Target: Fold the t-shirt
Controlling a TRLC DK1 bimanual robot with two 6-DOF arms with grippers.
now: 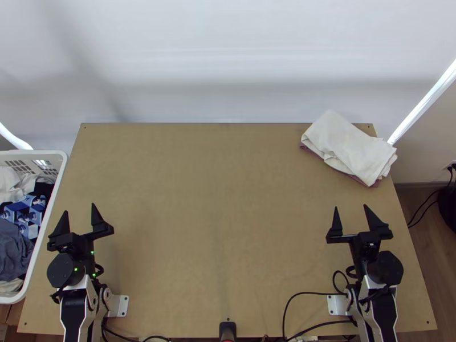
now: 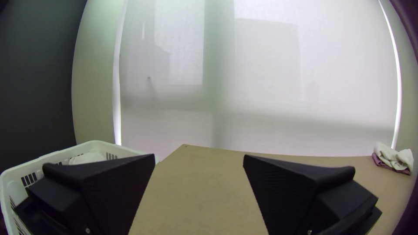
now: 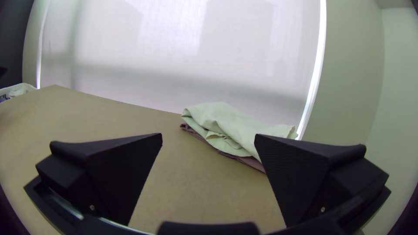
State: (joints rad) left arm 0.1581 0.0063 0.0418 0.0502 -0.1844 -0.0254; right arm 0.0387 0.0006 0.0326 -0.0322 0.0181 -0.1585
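The left arm (image 1: 74,313) stands at the near left corner of the table (image 1: 216,228) and the right arm (image 1: 379,310) at its near right corner, the two in nearly mirrored poses. Each is drawn in close to its base, its forearm pointing up the picture toward the table's far edge. Both wrist views look out across the tabletop to the far edge and the pale blind beyond, so the grippers point forward rather than straight down.

The left gripper (image 1: 80,208) is over the table's near left part, its two fingers spread wide apart with bare space between them; it holds nothing. The right gripper (image 1: 351,207) is over the table's near right part, its fingers likewise well apart and its grip empty.

At the table's far right corner lies a folded white cloth (image 1: 347,142), loosely layered and set at a slant, on top of a mauve cloth (image 1: 367,182) whose edge peeks out below. Both are well apart from the grippers. Whether either is the t-shirt, I cannot tell.

Just beside the table's left edge is a white basket (image 1: 48,219) of bunched clothes, among them a blue patterned piece (image 1: 25,214) and a grey one (image 1: 12,251).
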